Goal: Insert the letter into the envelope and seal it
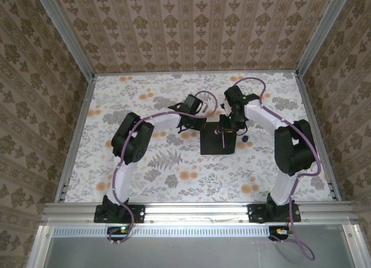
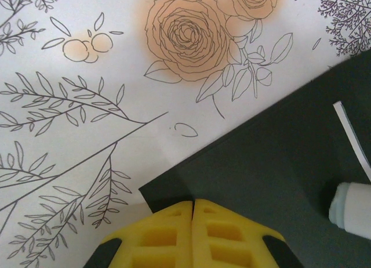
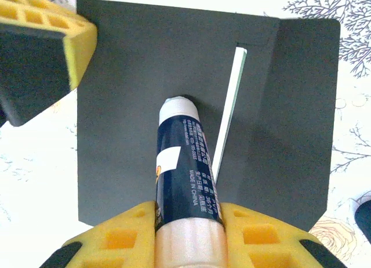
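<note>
Left gripper (image 2: 192,213): fingers clenched together, nothing between them, tips set at a corner of the envelope (image 2: 272,169).

Envelope: black, lying flat mid-table (image 1: 145,181) between the two grippers, flap open.

Letter (image 3: 229,114): tucked inside the envelope; just a thin white, green-edged strip shows at the mouth, beside the flap fold.

Right gripper (image 3: 188,213): fingers grasping a white-and-blue glue tube (image 3: 184,158), its tip down on the envelope's black face, close beside the letter strip.
</note>
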Controlling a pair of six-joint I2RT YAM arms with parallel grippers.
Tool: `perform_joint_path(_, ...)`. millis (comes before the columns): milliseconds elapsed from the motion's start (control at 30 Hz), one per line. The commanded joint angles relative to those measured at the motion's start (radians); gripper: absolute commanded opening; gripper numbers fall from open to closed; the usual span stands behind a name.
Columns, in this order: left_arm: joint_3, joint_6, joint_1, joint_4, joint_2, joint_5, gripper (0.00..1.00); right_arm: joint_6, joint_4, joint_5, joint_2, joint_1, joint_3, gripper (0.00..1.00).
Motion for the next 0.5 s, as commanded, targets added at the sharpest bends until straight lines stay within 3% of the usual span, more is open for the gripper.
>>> perform_joint_path(0,0.004,0.013,0.003,-0.037,-0.011,0.011,0.0,-0.016,-0.074,-0.013,-0.061,0.014,-0.026,0.16)
perform_joint_path(467,-0.002,-0.008,0.0,-0.039,-0.014,-0.001,0.0,-0.002,-0.105,-0.052,-0.118,0.051,-0.062,0.16)
